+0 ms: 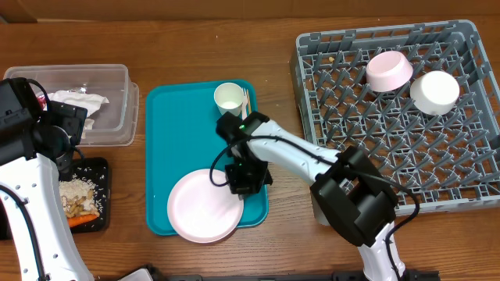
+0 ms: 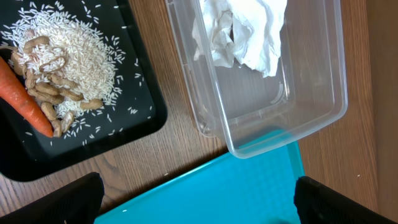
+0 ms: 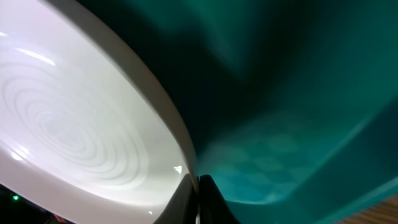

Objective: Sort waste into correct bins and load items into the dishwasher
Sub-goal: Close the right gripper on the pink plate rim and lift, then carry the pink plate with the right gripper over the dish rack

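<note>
The round pale plate lies at the near end of the teal serving tray. My right gripper is shut on its right rim; in the right wrist view the two fingertips pinch the edge of the plate. A small white cup and a white fork sit at the tray's far end. My left gripper hangs open and empty left of the teal tray, near the clear tub holding a crumpled napkin. The black tray holds rice, beige scraps and a carrot.
The grey dish rack fills the right of the table, with a pale pink bowl and a white bowl in its far part. The right arm's base stands by the rack's near left corner.
</note>
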